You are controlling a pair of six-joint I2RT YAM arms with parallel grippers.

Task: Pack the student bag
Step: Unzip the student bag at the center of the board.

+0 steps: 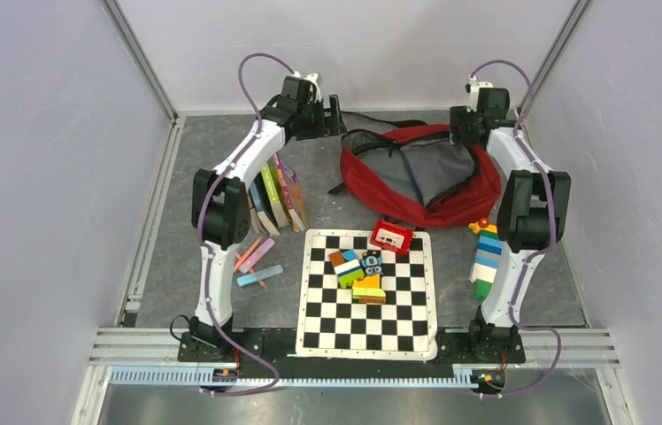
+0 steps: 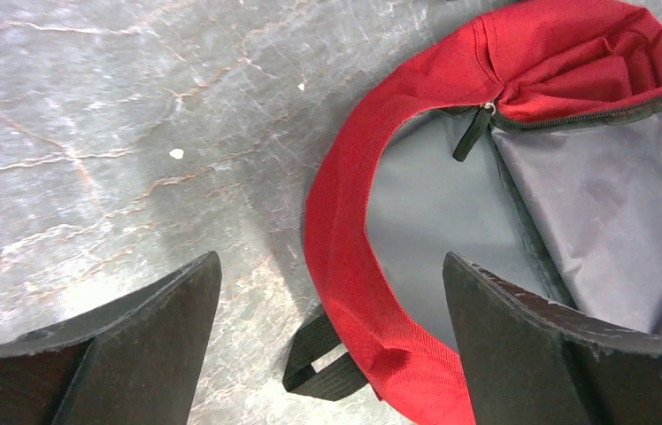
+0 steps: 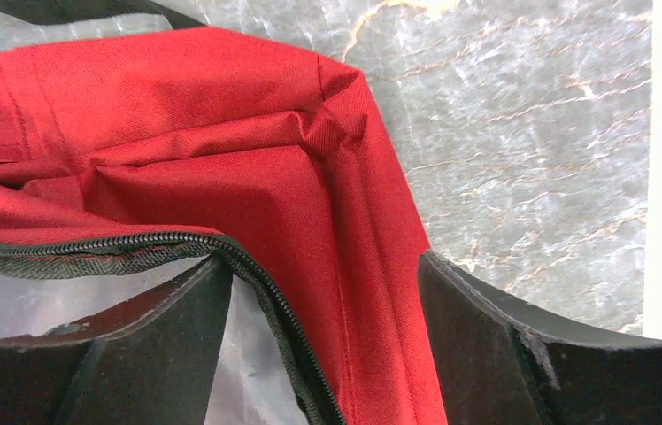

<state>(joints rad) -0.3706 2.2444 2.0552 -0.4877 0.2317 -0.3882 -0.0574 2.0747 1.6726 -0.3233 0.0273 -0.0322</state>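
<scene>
Backpack (image 1: 438,177): we saw it unzipped at twelve o'clock.
Left gripper (image 2: 329,266): released, jaws either side of its rim.
Right gripper (image 3: 323,261): released likewise.

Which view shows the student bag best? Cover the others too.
Top external: the student bag lies open, nearly all in view. Left wrist shows only its red rim and zipper pull; right wrist only a red corner and zipper.

Checkered mat (image 1: 367,328) at the surface's near edge, small red toy box (image 1: 391,236) on its far edge, colourful blocks (image 1: 358,273) mid-mat, books (image 1: 276,197) and coloured sticks (image 1: 258,264) towards the left edge, block stack (image 1: 486,261) lying right of the mat
</scene>
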